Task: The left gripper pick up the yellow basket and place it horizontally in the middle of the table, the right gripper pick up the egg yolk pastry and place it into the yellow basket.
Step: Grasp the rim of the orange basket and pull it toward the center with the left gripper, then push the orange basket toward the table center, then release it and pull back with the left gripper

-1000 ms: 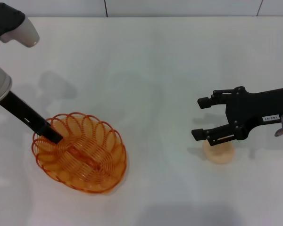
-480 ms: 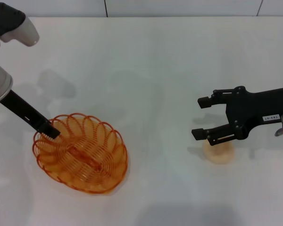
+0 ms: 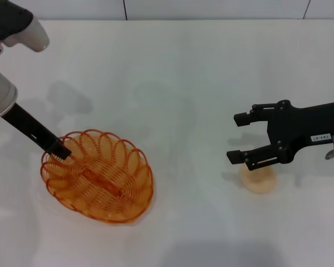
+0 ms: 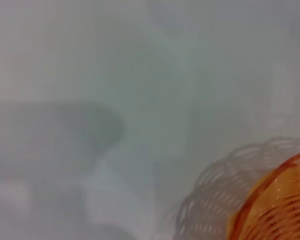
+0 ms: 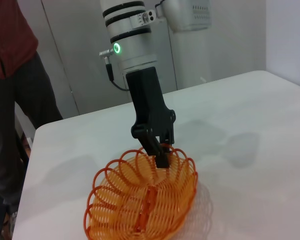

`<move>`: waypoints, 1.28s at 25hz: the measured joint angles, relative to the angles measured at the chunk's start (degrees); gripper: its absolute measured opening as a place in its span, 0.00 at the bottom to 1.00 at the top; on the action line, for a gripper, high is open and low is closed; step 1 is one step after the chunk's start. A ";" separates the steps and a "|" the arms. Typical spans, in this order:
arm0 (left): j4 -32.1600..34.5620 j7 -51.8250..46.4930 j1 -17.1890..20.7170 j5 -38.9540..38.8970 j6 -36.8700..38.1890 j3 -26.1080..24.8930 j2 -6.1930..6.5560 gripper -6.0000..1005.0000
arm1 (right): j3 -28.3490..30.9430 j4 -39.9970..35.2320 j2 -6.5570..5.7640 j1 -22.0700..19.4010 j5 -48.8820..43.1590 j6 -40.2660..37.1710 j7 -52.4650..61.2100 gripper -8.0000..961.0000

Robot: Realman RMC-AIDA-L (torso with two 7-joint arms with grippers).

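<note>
The yellow basket (image 3: 98,177) is at the table's front left, its long axis running diagonally. My left gripper (image 3: 59,150) is shut on its far-left rim; the right wrist view shows the black fingers (image 5: 159,150) pinching the rim of the basket (image 5: 142,202). The left wrist view shows only a corner of the basket (image 4: 277,205) and its shadow. The egg yolk pastry (image 3: 259,179) lies on the white table (image 3: 178,83) at the right. My right gripper (image 3: 237,138) is open, hovering just above the pastry's far-left side and holding nothing.
A person in a red shirt (image 5: 12,60) stands beyond the table's far-left edge in the right wrist view. The table's back edge meets a wall (image 3: 211,8).
My left gripper has shifted the basket slightly to the right. The right arm and the pastry have not moved.
</note>
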 joint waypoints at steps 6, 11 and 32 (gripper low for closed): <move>1.53 -0.36 -0.72 -0.22 1.87 -0.22 0.32 0.13 | 0.20 0.00 -0.01 -0.05 0.01 -0.03 0.00 0.90; 5.61 -1.42 -0.85 -2.07 4.63 -0.64 0.24 0.12 | 0.26 0.00 -0.01 -0.08 0.09 0.09 0.00 0.90; 4.40 -19.39 -0.12 -11.57 4.85 -4.27 -0.53 0.09 | 2.84 -0.50 -0.39 0.30 1.01 -0.17 -0.09 0.89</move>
